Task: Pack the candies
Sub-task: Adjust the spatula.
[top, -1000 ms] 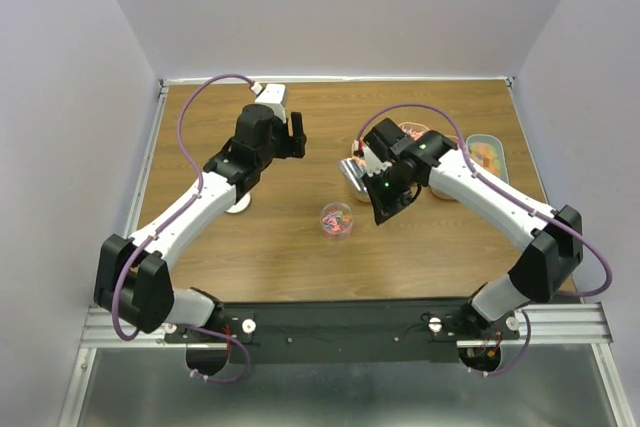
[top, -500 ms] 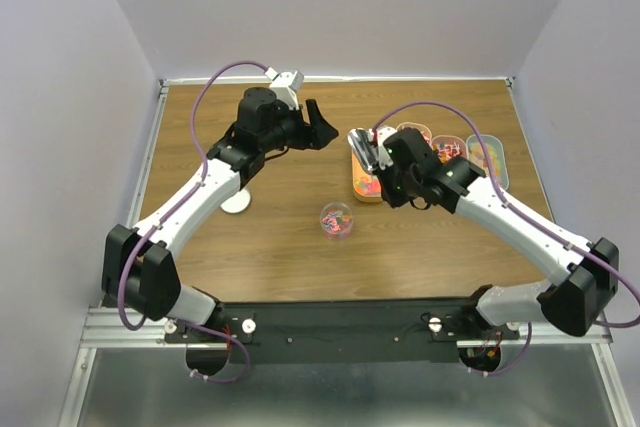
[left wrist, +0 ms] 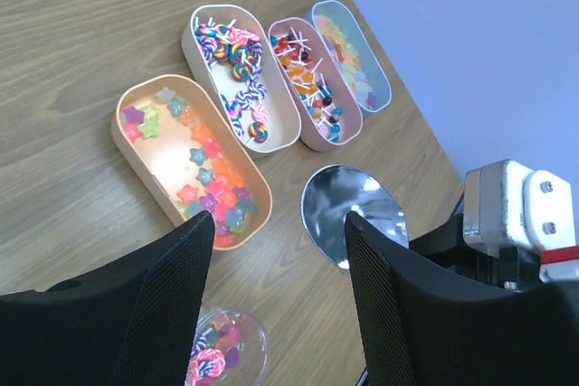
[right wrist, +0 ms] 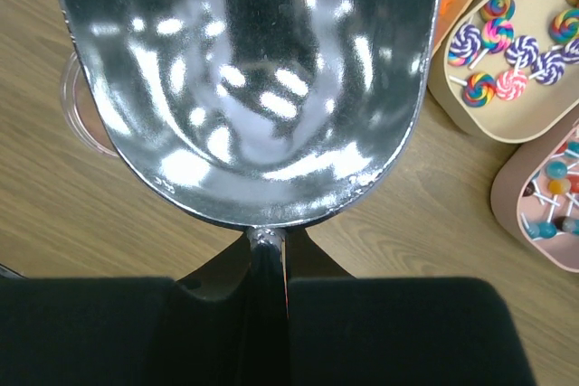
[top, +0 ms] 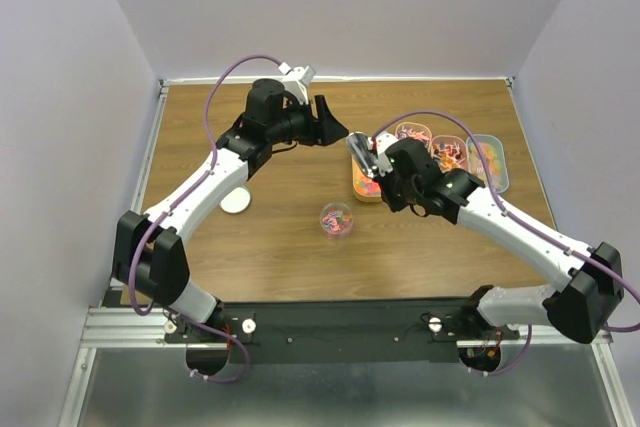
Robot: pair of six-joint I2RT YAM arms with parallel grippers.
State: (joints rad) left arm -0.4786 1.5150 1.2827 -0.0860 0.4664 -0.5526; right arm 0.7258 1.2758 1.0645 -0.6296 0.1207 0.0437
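Here on the table (top: 270, 257): four oblong trays stand side by side on the far right.
Candies (left wrist: 217, 198): tiny coloured stars lie in the orange tray (left wrist: 120, 124). Lollipops and other sweets fill the cream tray (left wrist: 187, 38), pink tray (left wrist: 336, 145) and blue tray (left wrist: 387, 92).
Right gripper (right wrist: 267, 264): I see it clamped on the thin handle of the metal scoop (right wrist: 244, 88), bowl pointing forward.
Scoop and candies: the bowl is held up in the air by the orange tray, apart from the stars; it does not touch the wood.
Left gripper (left wrist: 279, 250): fingers spread wide, gripping nothing, raised above the table; the stars lie below it and to its right.
Clear cup (top: 336, 219): a few sweets inside, between my two arms, nearer me than the trays.
White lid (top: 236, 202): beside the left arm.
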